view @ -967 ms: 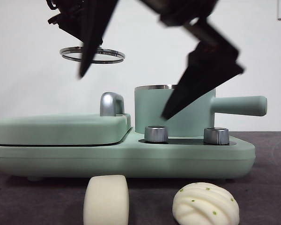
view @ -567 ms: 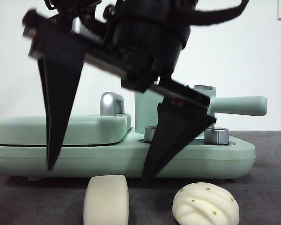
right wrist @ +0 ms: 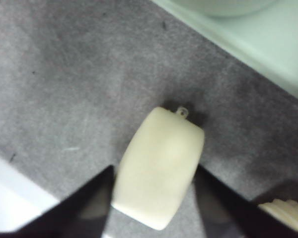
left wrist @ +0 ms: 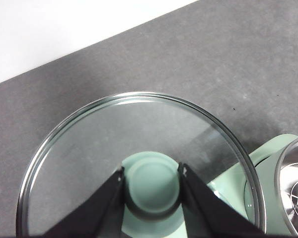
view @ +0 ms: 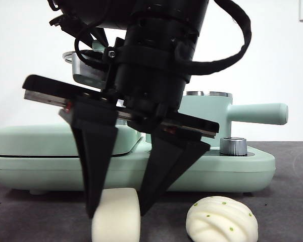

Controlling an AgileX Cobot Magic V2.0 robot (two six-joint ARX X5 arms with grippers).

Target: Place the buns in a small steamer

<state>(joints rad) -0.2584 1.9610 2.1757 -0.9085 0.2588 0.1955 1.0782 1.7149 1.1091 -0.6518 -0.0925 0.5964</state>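
your right gripper (view: 116, 209) has dropped from above the small mint-green steamer (view: 212, 118), jaws spread astride the smooth white cylindrical bun (view: 116, 217); left gripper (left wrist: 151, 181) clenches the glass lid's green knob (left wrist: 151, 186).

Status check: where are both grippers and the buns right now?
Right gripper open, straddling the plain bun on the table. Left gripper shut on the lid's knob, held aloft. Pleated bun untouched. Steamer open, nothing blocking.

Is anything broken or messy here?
Nothing stands out. The smooth white cylinder bun and the pleated white bun with green specks lie whole on the dark grey table; no spills.
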